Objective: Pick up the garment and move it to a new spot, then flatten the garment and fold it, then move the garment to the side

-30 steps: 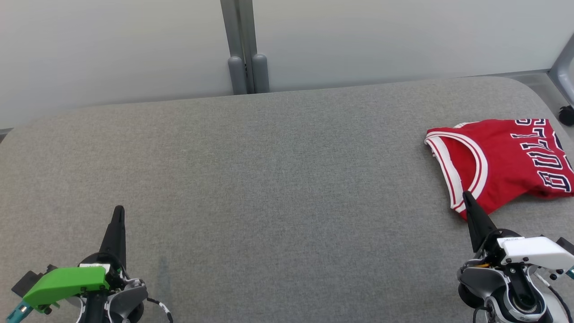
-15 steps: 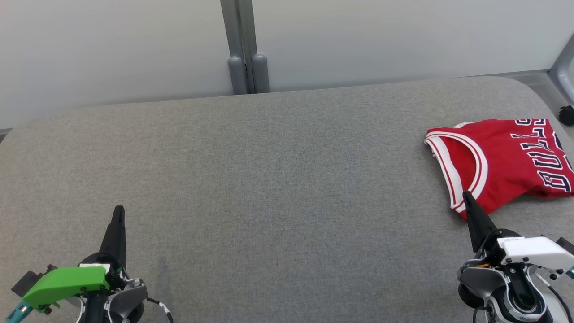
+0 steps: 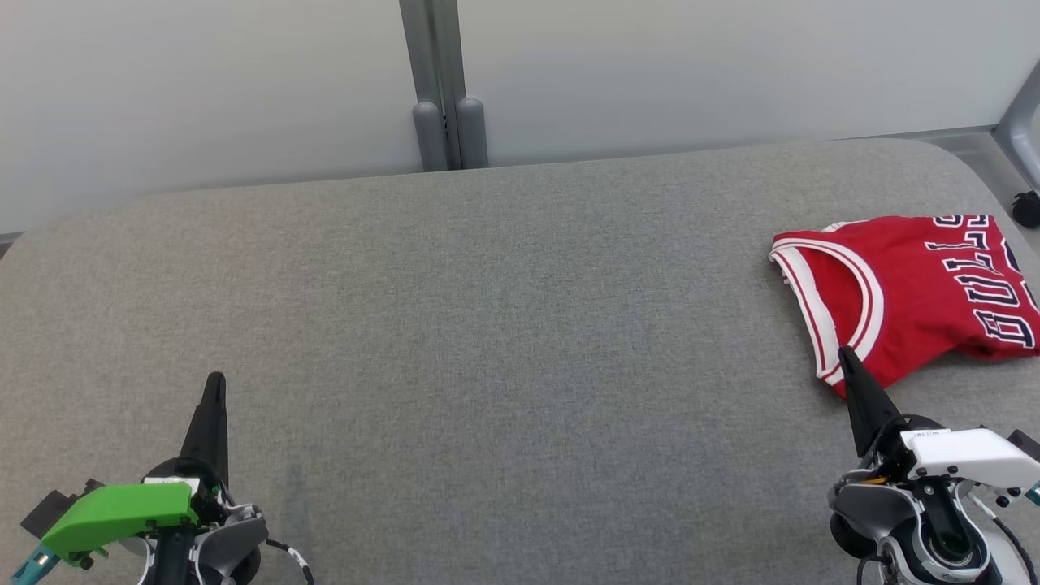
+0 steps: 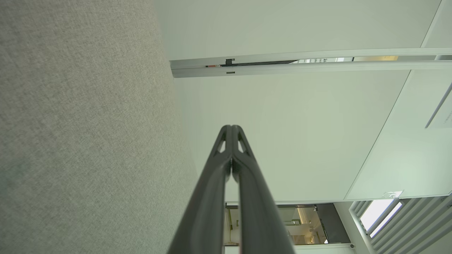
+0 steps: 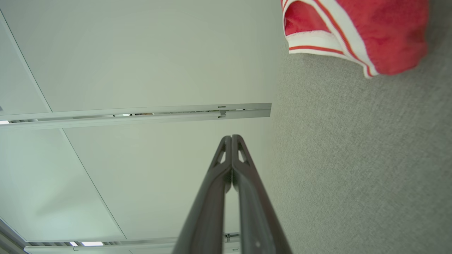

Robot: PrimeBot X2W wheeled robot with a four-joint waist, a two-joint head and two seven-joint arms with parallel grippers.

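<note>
The garment [image 3: 910, 288] is a red basketball jersey with white trim and dark lettering. It lies folded at the right edge of the grey padded table [image 3: 487, 325] and shows at the top right of the right wrist view [image 5: 370, 31]. My right gripper [image 3: 845, 353] is shut and empty, its tip just short of the jersey's near corner; its fingers meet in the wrist view [image 5: 231, 137]. My left gripper [image 3: 215, 380] rests at the lower left, shut with nothing in it, fingers pressed together [image 4: 231, 127].
A pale wall with a grey vertical post [image 3: 443, 81] runs behind the table. The table's rounded right corner [image 3: 967, 162] lies just beyond the jersey, with a small dark object [image 3: 1027, 207] on the floor past it.
</note>
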